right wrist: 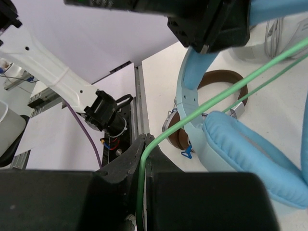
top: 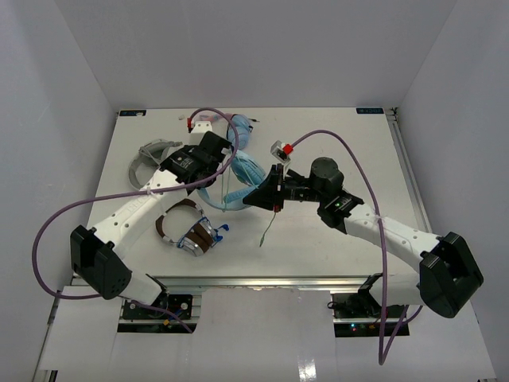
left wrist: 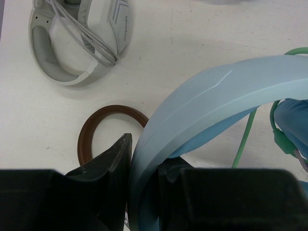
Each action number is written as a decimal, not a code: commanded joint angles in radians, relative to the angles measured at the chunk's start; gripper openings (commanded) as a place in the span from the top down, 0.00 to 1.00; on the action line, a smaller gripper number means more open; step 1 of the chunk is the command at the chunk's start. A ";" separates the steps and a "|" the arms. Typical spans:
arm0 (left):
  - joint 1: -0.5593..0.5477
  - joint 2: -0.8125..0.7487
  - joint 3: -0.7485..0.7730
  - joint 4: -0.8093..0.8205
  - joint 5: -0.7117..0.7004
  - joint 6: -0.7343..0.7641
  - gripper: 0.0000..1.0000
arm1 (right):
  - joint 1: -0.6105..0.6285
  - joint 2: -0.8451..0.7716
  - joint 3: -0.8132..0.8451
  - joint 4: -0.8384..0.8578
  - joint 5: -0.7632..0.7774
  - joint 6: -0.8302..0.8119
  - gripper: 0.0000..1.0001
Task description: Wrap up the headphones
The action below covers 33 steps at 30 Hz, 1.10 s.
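Note:
The light blue headphones [top: 242,165] are held up at the table's middle back. My left gripper [top: 219,157] is shut on their headband [left wrist: 211,96], which passes between its two fingers in the left wrist view [left wrist: 144,166]. A padded blue earcup [right wrist: 245,154] hangs below the headband. My right gripper [top: 253,196] is just right of the headphones and is shut on the thin pale green cable [right wrist: 202,108], which runs between its closed fingers [right wrist: 145,149]. The cable's loose end [top: 268,227] hangs down to the table.
A grey headphone pair [top: 151,159] lies at the back left; it also shows in the left wrist view [left wrist: 72,43]. A brown-cushioned pair [top: 187,227] lies near the front left. The table's right edge rail [top: 409,175] runs along the right.

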 commanded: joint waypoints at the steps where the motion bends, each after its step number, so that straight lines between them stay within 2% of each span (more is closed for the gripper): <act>1: 0.045 -0.055 0.015 0.085 -0.034 -0.061 1.00 | 0.053 0.015 -0.017 0.097 0.005 -0.022 0.92; 14: 0.081 -0.139 -0.014 0.135 -0.007 -0.144 1.00 | 0.159 0.100 -0.038 0.133 0.056 -0.040 0.92; 24: 0.083 -0.147 0.016 0.096 0.079 -0.272 1.00 | 0.170 0.096 -0.113 0.171 0.090 -0.052 0.92; 30: 0.083 -0.186 0.050 0.084 0.159 -0.336 1.00 | 0.173 0.084 -0.141 0.173 0.119 -0.064 0.88; 33: 0.083 -0.209 0.056 0.083 0.204 -0.357 1.00 | 0.171 0.090 -0.142 0.170 0.131 -0.072 0.82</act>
